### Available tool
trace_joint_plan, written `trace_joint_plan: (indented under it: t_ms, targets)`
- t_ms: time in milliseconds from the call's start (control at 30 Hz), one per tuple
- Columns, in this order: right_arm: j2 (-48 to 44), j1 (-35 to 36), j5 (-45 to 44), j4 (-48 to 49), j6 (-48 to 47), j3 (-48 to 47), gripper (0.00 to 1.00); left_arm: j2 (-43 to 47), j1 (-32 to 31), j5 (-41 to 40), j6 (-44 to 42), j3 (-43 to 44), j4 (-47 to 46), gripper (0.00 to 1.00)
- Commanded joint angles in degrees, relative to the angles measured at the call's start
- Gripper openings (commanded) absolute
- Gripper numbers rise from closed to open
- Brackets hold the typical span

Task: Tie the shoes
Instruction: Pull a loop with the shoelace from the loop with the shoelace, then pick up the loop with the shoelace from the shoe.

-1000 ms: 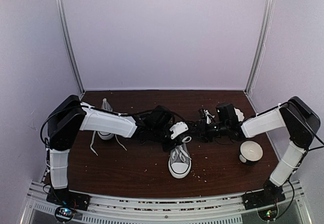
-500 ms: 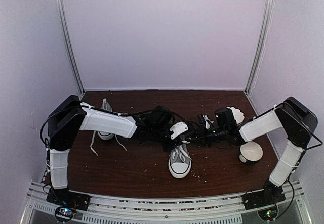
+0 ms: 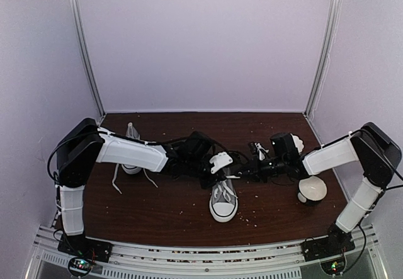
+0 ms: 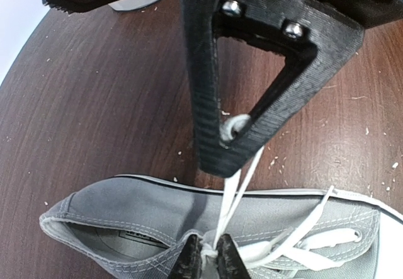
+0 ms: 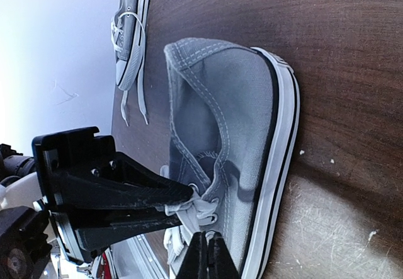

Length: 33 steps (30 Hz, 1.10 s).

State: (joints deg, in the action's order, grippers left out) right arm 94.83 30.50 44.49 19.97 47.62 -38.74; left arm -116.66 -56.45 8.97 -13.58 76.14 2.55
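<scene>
**Both grippers pinch the lace above the middle shoe**

The near grey sneaker [image 3: 223, 200] stands upright on its sole in the middle of the brown table [image 3: 157, 216], with its white toe cap pointing to the arm bases. The two arms reach in from both sides and meet just above the shoe's open top.

The left gripper [image 4: 211, 261] has its fingertips pressed together on the white lace [image 4: 238, 194], right over the top eyelets. From there two strands go up to the tip of the right gripper [image 5: 208, 254]. Its fingers are closed too, and in the left wrist view a small loop of the same lace shows at that tip – so it appears to be clamped on the lace as well. The two tools are very close to each other, almost touching.

The second sneaker [image 3: 131, 142] is at the back left of the table, well apart from the first one, partly behind the left arm. Its laces [image 3: 117, 179] lie loose on the wood.

A white cup [image 3: 312, 189] rests on the right side, near the right arm. Small pale crumbs are scattered over the table surface.
</scene>
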Motion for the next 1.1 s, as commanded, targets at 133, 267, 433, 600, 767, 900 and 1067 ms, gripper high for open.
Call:
trace_joint_plan:
  t_ms: [133, 267, 433, 600, 767, 900, 1067]
  targets:
    - [-3.07, -2.26, -0.14, -7.26, -5.52, 1.10, 0.00, 0.58, 2.83, -2.29, -0.95, -3.31, 4.66, 0.09]
    - [-2.45, -2.21, -0.41, -6.92, -5.57, 0.87, 0.00, 0.64, 2.90, -1.86, -1.25, -3.62, 4.60, 0.09]
    - [-0.49, -0.46, -0.17, -6.03, -5.31, -1.25, 0.00, 2.40, 2.91, 4.13, -1.91, -2.06, 3.30, 0.23]
    - [0.34, -0.18, 0.39, -4.64, -4.53, -2.08, 0.00, 3.85, 3.36, 6.46, -2.34, 0.23, 3.57, 0.41]
    - [0.10, -0.18, 0.66, -6.43, -6.04, -2.54, 0.00, 9.70, 5.82, 17.29, -6.53, -6.45, 5.17, 0.54]
    - [0.46, -0.18, 0.83, -7.00, -6.56, -2.97, 0.00, 14.05, 8.55, 21.80, -9.48, -10.48, 7.26, 0.67]
    - [0.76, -0.18, 0.95, -7.16, -6.72, -3.40, 0.00, 10.06, 8.94, 18.83, -9.38, -7.35, 9.46, 0.67]
